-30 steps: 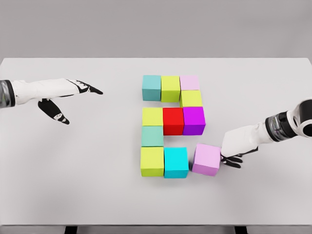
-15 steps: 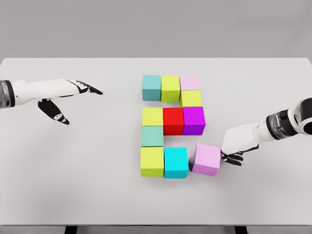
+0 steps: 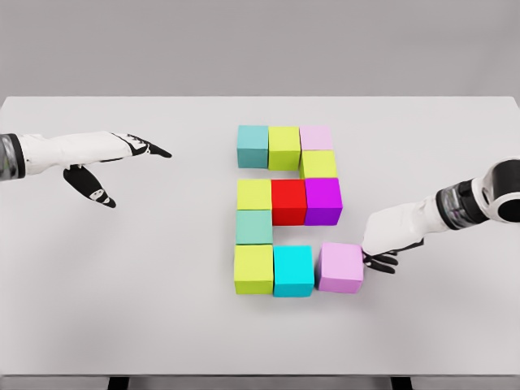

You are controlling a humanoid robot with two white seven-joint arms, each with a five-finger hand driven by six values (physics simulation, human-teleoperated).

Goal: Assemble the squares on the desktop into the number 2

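Currently, by label:
Right hand [image 3: 388,244]: fingers curled, grasping nothing, its side pressed against the right face of the pink cube [image 3: 340,267].
Pink cube: on the tabletop [image 3: 122,284], just right of the cyan cube [image 3: 293,270], touching or nearly so; it closes the bottom row of the 2.
Direction: cube lies left of the right hand, so any final nudge likely runs leftward toward the cyan cube.
Nearer arm: right; the left hand [image 3: 110,162], fingers spread, hovers far left of the cyan cube.
Open room: bare tabletop right of and below the pink cube; purple cube [image 3: 323,201] sits close above it.
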